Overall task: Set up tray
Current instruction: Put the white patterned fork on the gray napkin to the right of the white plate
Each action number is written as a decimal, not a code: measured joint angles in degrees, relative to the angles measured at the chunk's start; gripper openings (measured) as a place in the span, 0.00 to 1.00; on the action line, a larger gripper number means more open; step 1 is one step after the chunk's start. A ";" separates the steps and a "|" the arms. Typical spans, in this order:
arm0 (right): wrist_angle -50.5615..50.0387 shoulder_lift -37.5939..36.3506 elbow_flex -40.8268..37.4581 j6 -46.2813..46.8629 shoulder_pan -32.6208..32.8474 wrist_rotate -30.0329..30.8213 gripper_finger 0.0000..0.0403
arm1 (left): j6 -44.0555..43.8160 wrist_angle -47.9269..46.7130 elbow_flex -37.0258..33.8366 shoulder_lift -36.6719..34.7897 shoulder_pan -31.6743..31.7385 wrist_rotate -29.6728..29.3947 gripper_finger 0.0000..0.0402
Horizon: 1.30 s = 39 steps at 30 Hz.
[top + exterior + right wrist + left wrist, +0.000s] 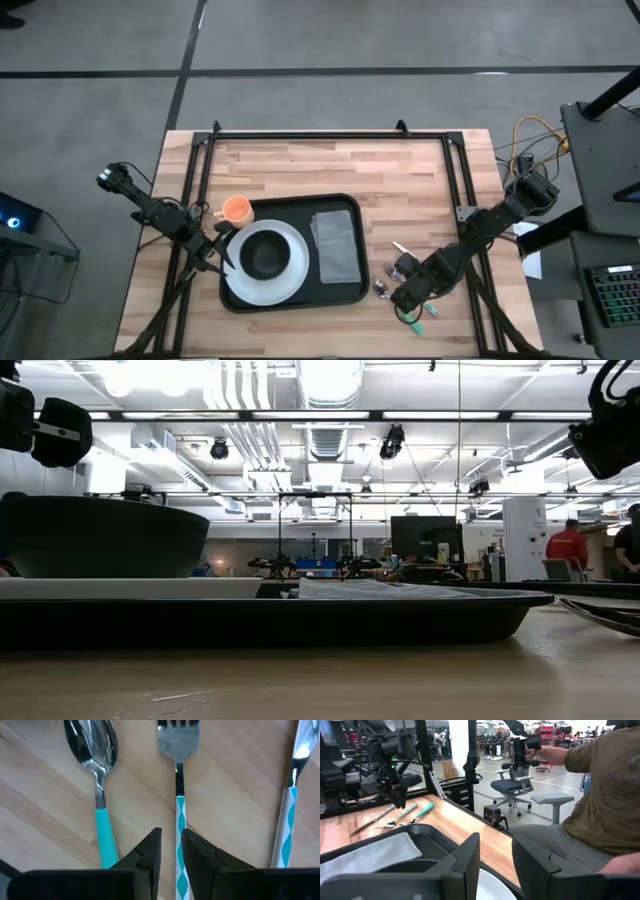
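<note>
The black tray [352, 290] lies mid-table. On it are a white plate [292, 268] with a dark bowl [264, 256] and a grey napkin [336, 243]. An orange cup [237, 209] stands in the tray's far left corner. A teal-handled spoon [97, 770], fork [178, 780] and knife [292, 795] lie flat on the wood right of the tray. My right gripper [171, 845] points down over them, open by a narrow gap, with a finger on each side of the fork's handle. My left gripper [496, 860] hovers open at the plate's left edge.
Black frame rails [330, 135] run along the table's far, left and right edges. A small camera [492, 813] sits on the near edge. A person in an olive shirt [602, 795] sits just past that edge. Bare wood [330, 165] lies beyond the tray.
</note>
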 joint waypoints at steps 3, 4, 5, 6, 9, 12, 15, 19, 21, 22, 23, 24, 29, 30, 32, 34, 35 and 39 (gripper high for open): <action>2.97 0.00 -1.36 -0.28 0.00 0.06 0.17 | 0.00 0.00 0.00 0.02 -0.02 -0.01 0.24; 4.04 0.02 -1.97 -0.34 0.00 0.06 0.17 | 0.00 0.01 0.02 0.00 -0.01 0.01 0.24; 4.89 0.00 -2.74 -0.37 0.00 0.06 0.17 | 0.00 0.02 0.00 0.00 -0.02 0.01 0.24; 5.89 0.00 -3.57 -0.32 0.00 0.09 0.17 | 0.00 0.01 0.01 0.02 -0.01 -0.01 0.24; 9.95 0.07 -5.96 -0.29 0.00 0.02 0.17 | 0.00 0.00 0.00 0.02 -0.02 0.00 0.24; 10.78 -0.07 -7.11 0.02 0.00 -0.09 0.17 | 0.00 0.00 0.00 0.02 -0.01 0.00 0.24; 10.84 -0.11 -7.31 -0.19 0.00 -0.16 0.17 | 0.00 0.01 0.01 0.02 -0.02 0.01 0.24; 10.64 -0.10 -7.31 -0.43 0.00 -0.16 0.17 | 0.00 0.00 0.02 0.02 0.00 -0.01 0.24; 10.89 -0.09 -7.35 -0.35 0.00 -0.07 0.17 | 0.00 0.02 0.02 0.02 0.00 -0.01 0.24; 11.13 -0.09 -7.39 -0.35 0.00 -0.04 0.17 | 0.00 0.00 0.02 0.02 -0.02 0.00 0.24; 11.48 -0.18 -7.42 -0.39 0.00 0.05 0.17 | 0.00 0.00 0.01 0.02 -0.02 0.00 0.24; 11.79 -0.28 -7.39 -0.44 0.00 0.10 0.17 | 0.00 0.01 0.00 0.02 -0.01 -0.01 0.24; 11.81 -0.25 -6.51 -0.53 0.00 0.24 0.17 | 0.00 0.00 0.01 0.02 -0.01 0.00 0.24; 11.83 -0.24 -6.45 -0.59 0.00 0.28 0.17 | 0.00 0.00 0.00 0.00 -0.01 0.01 0.24; 11.79 -0.24 -6.42 -0.56 0.00 0.28 0.17 | 0.00 0.00 0.02 0.01 -0.01 0.00 0.24; 11.75 -0.24 -6.42 -0.50 0.00 0.32 0.17 | 0.00 0.00 0.02 0.02 -0.01 0.01 0.24; 11.75 -0.24 -6.42 -0.50 0.00 0.41 0.17 | 0.00 0.00 0.00 0.02 -0.01 0.00 0.24; 11.60 -0.24 -6.42 -0.59 0.00 1.45 0.17 | 0.00 0.00 0.02 0.02 0.00 -0.01 0.24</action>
